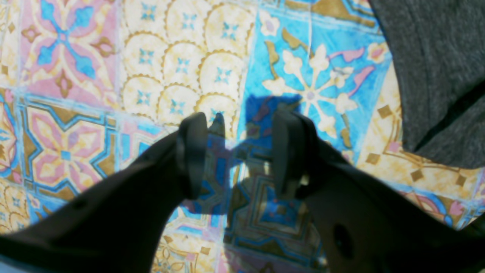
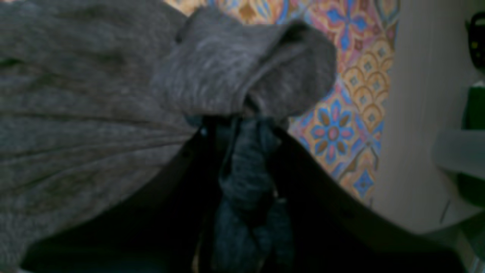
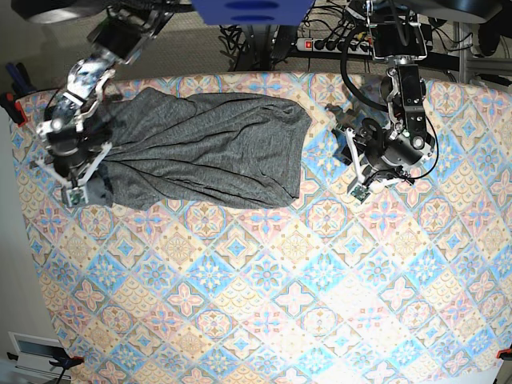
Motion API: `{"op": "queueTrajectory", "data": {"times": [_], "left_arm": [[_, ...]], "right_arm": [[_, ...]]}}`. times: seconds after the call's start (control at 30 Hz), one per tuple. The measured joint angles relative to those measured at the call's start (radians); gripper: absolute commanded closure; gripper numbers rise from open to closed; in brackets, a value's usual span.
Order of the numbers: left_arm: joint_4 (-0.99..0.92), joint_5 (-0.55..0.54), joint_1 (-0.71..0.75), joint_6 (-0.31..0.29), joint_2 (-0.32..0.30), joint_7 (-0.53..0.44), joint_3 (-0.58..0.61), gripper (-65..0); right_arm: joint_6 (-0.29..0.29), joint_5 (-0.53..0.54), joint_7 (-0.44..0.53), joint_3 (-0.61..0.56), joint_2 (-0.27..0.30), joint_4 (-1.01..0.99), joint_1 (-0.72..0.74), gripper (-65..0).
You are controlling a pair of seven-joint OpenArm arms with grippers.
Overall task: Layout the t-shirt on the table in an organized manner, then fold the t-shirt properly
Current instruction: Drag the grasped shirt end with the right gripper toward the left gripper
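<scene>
The shirt (image 3: 204, 148) lies spread near the worktop's (image 3: 264, 288) far edge. The right tool (image 2: 242, 129) pinches a bunch of it. The left tool (image 1: 238, 151) is part open, holding nothing.

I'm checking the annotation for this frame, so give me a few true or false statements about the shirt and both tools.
1. The right tool is shut on the t-shirt. True.
2. The left tool grips a sleeve. False: it is open over bare table, holding nothing.
3. The t-shirt is neatly folded. False: it lies wrinkled and bunched at the right tool.
4. The t-shirt is plain grey. True.
</scene>
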Motion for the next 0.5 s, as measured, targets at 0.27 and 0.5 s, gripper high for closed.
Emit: {"op": "queueTrajectory", "data": {"times": [0.27, 0.5], "left_arm": [[0.000, -0.001, -0.001, 0.000, 0.005, 0.000, 0.000, -27.6], [0.000, 0.000, 0.000, 0.000, 0.005, 0.000, 0.001, -27.6]], "right_arm": [[0.004, -0.065, 0.034, -0.170, -0.047, 0.005, -0.087, 0.0], [0.002, -0.136, 0.039, -0.285, -0.099, 0.047, -0.099, 0.0]]}}
